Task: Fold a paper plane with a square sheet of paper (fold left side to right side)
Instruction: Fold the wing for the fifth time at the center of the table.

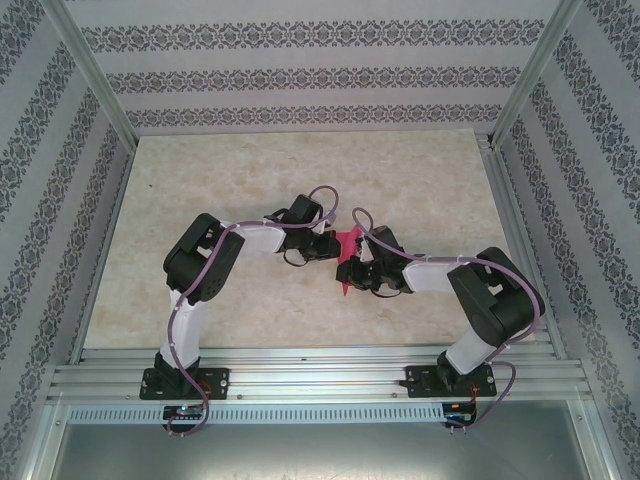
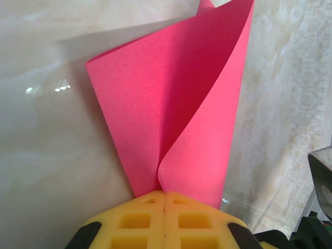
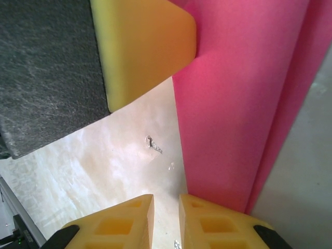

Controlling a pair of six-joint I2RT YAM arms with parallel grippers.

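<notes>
The square sheet of paper [image 1: 348,246] is bright pink and sits at the middle of the table between both arms. In the left wrist view the sheet [image 2: 176,104] curls up and over itself, and my left gripper [image 2: 164,194] is shut on its near tip. My left gripper [image 1: 322,246] meets the sheet from the left. My right gripper [image 3: 166,205] stands open by a narrow gap with bare table between its fingers. The pink sheet [image 3: 233,104] lies just right of that gap, passing under the right fingertip. A paper plane is out of view.
The beige marbled table [image 1: 250,180] has patterned walls on three sides and an aluminium rail [image 1: 320,370] along its near edge. A finger of the left gripper [image 3: 145,46] hangs close above the right gripper. A small scratch [image 3: 154,143] marks the tabletop.
</notes>
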